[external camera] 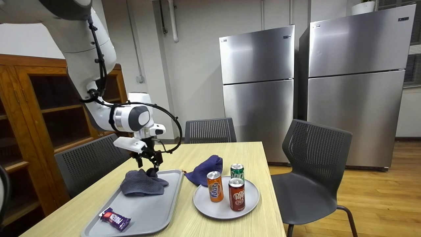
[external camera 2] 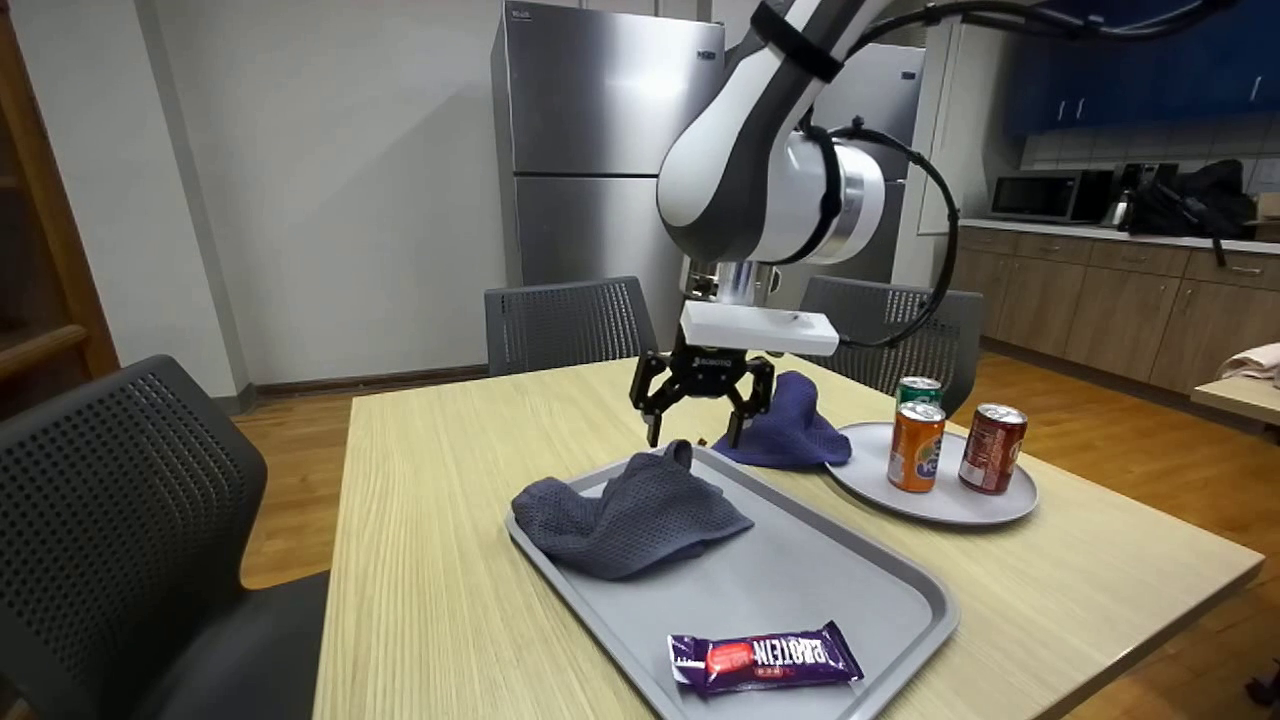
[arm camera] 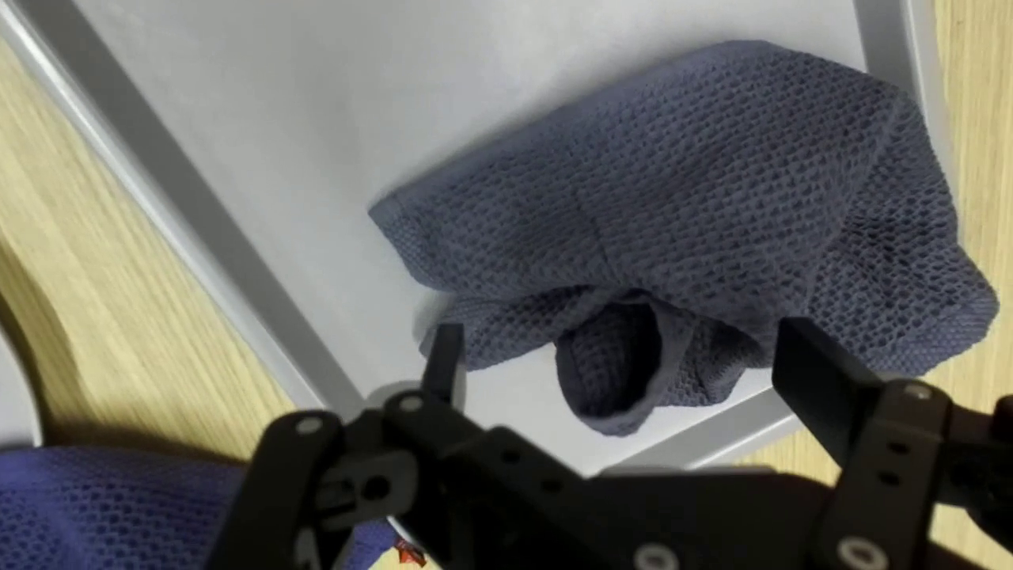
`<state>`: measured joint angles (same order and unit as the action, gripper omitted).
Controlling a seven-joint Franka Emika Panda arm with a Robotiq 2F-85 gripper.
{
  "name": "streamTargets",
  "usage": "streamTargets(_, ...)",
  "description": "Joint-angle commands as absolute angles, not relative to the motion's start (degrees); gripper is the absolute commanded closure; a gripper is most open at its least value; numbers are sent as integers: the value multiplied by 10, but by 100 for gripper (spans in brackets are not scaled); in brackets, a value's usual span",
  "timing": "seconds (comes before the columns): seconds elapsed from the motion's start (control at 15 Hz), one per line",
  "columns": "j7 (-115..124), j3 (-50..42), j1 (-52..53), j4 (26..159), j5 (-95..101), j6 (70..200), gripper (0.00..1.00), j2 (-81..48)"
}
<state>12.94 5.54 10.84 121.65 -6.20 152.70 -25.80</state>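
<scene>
Wrist view: the gripper has its jaws wide apart, above a grey cloth lying on a tray

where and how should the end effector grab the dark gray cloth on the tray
Probably by the curled fold on the dark gray cloth, from straight above: it stands up as a loop and, in the wrist view, shows between the open end effector's fingertips; the rest spreads wide, giving less to pinch.
</scene>
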Motion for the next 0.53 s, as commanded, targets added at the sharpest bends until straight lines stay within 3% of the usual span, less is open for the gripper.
streamTargets(0.0,111,69,113,1202,-58,1544,0,-273)
streamTargets(0.47,133,44,166,1155,6,1563,0,-328)
